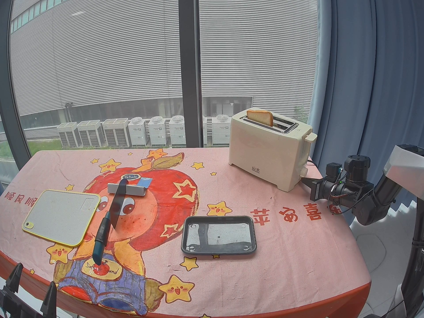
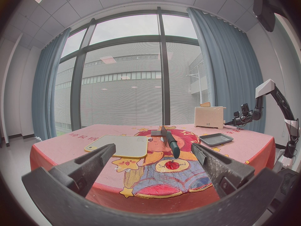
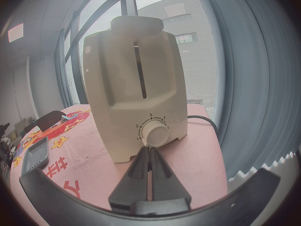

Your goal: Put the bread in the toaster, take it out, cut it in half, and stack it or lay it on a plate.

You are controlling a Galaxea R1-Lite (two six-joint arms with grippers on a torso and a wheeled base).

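A slice of bread stands half out of a slot of the cream toaster at the far right corner of the counter. The right jaws are pressed together, tips just beside the toaster's numbered dial. The left jaws gape wide off the near left corner. A dark plate lies toward the near edge, and a cutting board and knife lie toward the left edge. The toaster's side carries a small dark mark. Red characters are printed on the counter in front of it.
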